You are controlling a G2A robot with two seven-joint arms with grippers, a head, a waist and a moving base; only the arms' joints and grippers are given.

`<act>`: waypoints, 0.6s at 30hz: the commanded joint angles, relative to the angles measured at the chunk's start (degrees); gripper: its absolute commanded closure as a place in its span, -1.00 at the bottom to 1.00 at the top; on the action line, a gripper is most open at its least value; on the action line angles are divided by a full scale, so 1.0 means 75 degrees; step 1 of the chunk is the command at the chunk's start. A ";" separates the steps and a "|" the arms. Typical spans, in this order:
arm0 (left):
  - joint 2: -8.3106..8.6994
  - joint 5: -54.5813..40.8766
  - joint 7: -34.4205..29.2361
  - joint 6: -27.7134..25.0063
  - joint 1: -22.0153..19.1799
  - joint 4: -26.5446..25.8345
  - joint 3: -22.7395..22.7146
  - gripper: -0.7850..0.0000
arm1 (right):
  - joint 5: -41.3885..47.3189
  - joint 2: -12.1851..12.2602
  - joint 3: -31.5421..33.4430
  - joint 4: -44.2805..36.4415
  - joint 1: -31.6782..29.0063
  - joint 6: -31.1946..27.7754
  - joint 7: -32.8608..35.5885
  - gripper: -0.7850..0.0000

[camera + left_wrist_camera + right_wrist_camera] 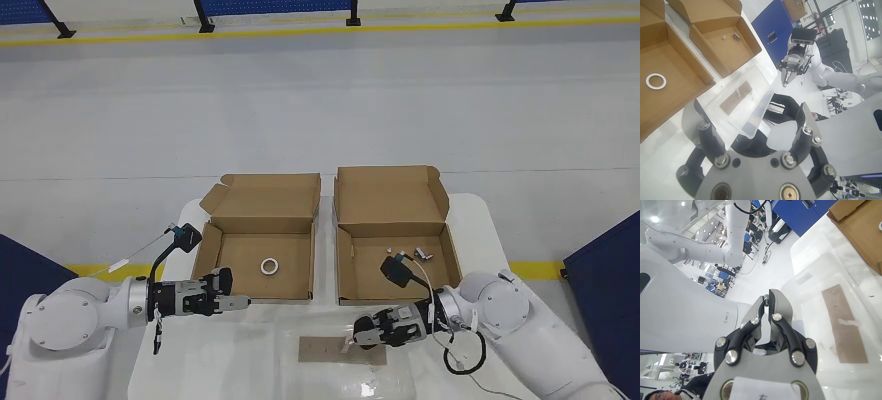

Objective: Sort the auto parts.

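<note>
Top view: a flat silver metal ring (269,266) is seen in the left brown cardboard box (238,272). Left wrist: the left gripper (750,105) is held wide open. Right wrist: a small silver bolt (766,301) is pinched in the right gripper (766,297).

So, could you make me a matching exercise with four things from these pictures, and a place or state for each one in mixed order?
Things:
1. metal ring
2. bracket
3. left gripper
4. right gripper

Places or states:
A. shut on a small metal part
B. open, holding nothing
C. lying in the left box
D. lying in the right box

Pairs: 1-C, 2-D, 3-B, 4-A
</note>
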 commanded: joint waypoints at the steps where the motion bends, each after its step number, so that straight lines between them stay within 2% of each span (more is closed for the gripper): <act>1: 0.0000 0.0000 0.0000 0.0000 0.0000 0.0000 0.0000 -1.00 | 0.0000 0.0000 0.0000 0.0000 0.0000 0.0000 0.0000 1.00; 3: 0.0000 0.0000 0.0000 0.0000 0.0000 0.0000 0.0000 -1.00 | 0.0198 -0.0012 -0.0022 -0.0081 -0.0064 0.0048 -0.0167 1.00; 7: 0.0000 0.0000 0.0000 0.0000 0.0000 0.0000 0.0000 -1.00 | 0.1504 0.0018 0.0059 -0.0234 -0.0098 0.0090 0.0088 1.00; 12: 0.0000 0.0000 0.0000 0.0000 0.0000 0.0000 0.0000 -1.00 | 0.3584 0.0079 0.0170 -0.0599 -0.0015 0.0566 0.0566 1.00; 18: 0.0000 0.0000 0.0000 0.0000 0.0000 0.0000 0.0000 -1.00 | 0.5182 0.0008 0.0353 -0.0685 0.0189 0.1291 0.1292 1.00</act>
